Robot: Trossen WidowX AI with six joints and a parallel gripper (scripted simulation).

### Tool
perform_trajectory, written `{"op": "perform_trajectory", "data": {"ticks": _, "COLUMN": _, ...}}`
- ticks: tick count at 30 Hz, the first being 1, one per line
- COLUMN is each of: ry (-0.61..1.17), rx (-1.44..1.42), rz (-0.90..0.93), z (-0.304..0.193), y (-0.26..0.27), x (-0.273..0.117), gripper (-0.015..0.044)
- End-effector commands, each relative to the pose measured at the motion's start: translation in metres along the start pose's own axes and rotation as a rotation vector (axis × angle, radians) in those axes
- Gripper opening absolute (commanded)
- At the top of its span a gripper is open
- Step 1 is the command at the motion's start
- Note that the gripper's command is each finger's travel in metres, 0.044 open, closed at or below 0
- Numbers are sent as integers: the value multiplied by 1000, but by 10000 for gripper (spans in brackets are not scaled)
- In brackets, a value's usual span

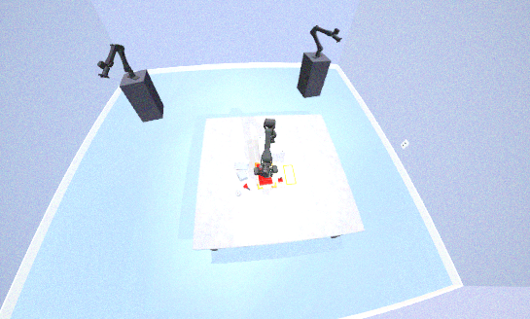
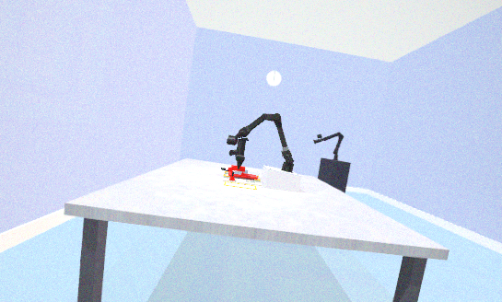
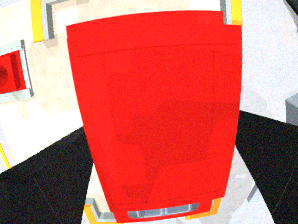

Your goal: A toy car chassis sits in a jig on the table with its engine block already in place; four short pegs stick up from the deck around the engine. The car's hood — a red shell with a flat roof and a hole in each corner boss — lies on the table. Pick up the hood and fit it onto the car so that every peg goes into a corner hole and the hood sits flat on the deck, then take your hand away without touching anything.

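Note:
The red hood (image 3: pixel 160 100) (image 2: pixel 237 168) is held level between the fingers of my gripper (image 3: pixel 162 125) (image 2: pixel 239 167), one finger against each long side. The gripper is shut on it. The hood is over the red chassis (image 1: pixel 265 182) (image 2: pixel 250 177), and in the exterior view it appears a little above the deck. In the wrist view the hood covers most of the chassis; a silver grille (image 3: pixel 162 210) shows past its lower edge. Orange-yellow jig corners (image 3: pixel 36 20) (image 3: pixel 236 12) show around it. The pegs, corner holes and engine block are hidden or too small to tell.
A yellow outlined rectangle (image 1: pixel 285 175) lies right of the jig in the top view. Small red parts (image 1: pixel 246 186) (image 1: pixel 280 180) (image 3: pixel 20 72) stand either side. A white box (image 2: pixel 282 179) stands near the arm's base. Grey trays (image 1: pixel 242 176) and a small round item (image 1: pixel 238 193) lie left.

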State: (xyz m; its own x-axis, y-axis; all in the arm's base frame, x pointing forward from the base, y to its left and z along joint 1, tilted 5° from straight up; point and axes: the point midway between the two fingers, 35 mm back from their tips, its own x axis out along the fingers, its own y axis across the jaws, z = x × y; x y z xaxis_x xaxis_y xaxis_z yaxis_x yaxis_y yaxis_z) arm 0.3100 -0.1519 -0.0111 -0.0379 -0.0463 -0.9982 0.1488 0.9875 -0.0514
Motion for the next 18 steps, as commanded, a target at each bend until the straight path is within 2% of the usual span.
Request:
{"op": "perform_trajectory", "data": {"ticks": 1, "ry": -2, "rx": -7, "rz": -3, "z": -1, "y": 0, "x": 7, "gripper": 0}}
{"op": "perform_trajectory", "data": {"ticks": 18, "ry": -1, "rx": -7, "rz": -3, "z": -2, "y": 1, "x": 7, "gripper": 0}}
